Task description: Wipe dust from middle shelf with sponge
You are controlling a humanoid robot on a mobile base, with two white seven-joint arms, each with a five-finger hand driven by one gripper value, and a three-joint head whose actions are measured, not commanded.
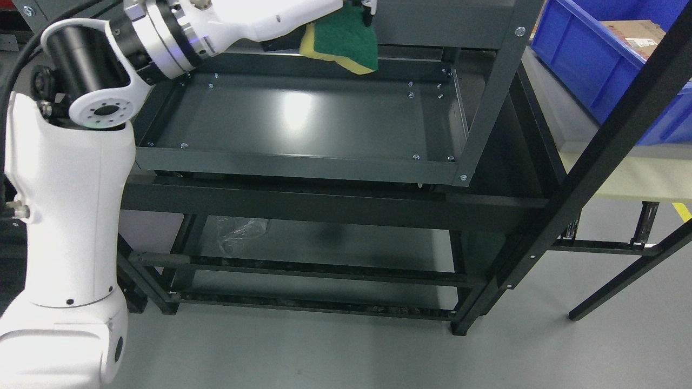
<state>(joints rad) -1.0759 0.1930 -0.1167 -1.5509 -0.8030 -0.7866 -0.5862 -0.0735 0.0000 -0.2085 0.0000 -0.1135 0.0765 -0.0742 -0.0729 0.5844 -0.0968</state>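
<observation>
My left arm comes in from the lower left and reaches up across the top of the head view. Its hand [346,11] is mostly cut off by the top edge and holds a sponge [341,43], green on top with a yellow underside. The sponge hangs tilted in front of the rail above the dark grey middle shelf [303,116], near its centre, and I cannot tell whether it touches the shelf. The shelf tray is a shallow metal pan with a raised rim and a bright glare patch. The right arm is not in view.
A dark metal upright [494,92] stands at the shelf's right front corner. A lower shelf [335,237] holds a crumpled clear plastic bag [240,232]. A blue bin [611,70] with a cardboard box sits on a table at the right. A black diagonal frame bar [611,146] crosses the right side.
</observation>
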